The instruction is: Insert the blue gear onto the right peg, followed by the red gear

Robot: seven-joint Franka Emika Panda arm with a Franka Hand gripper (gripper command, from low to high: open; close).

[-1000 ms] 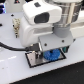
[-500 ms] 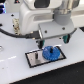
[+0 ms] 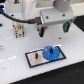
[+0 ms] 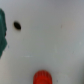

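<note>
The blue gear (image 3: 50, 52) lies flat on the grey black-bordered plate (image 3: 32, 62), on the plate's side toward the exterior view's right. It sits on the right peg, whose dark tip sticks up through it. The other peg (image 3: 37, 56) stands bare beside it. My gripper (image 3: 53, 29) hangs well above the plate with its dark fingers (image 3: 42, 31) spread wide and nothing between them. A blurred bright red shape, likely the red gear (image 4: 43, 77), shows on the white surface in the wrist view. Only a small bit of it shows in the exterior view, behind my gripper finger on the view's left.
A tan and black object (image 3: 19, 28) stands on the white table at the back, toward the exterior view's left. The wrist view shows a small black spot (image 4: 17, 25) and a dark teal shape (image 4: 2, 30) at the picture's edge.
My gripper has risen from the plate, leaving the blue gear on it. The gear was hidden under the gripper a second ago and now shows fully.
</note>
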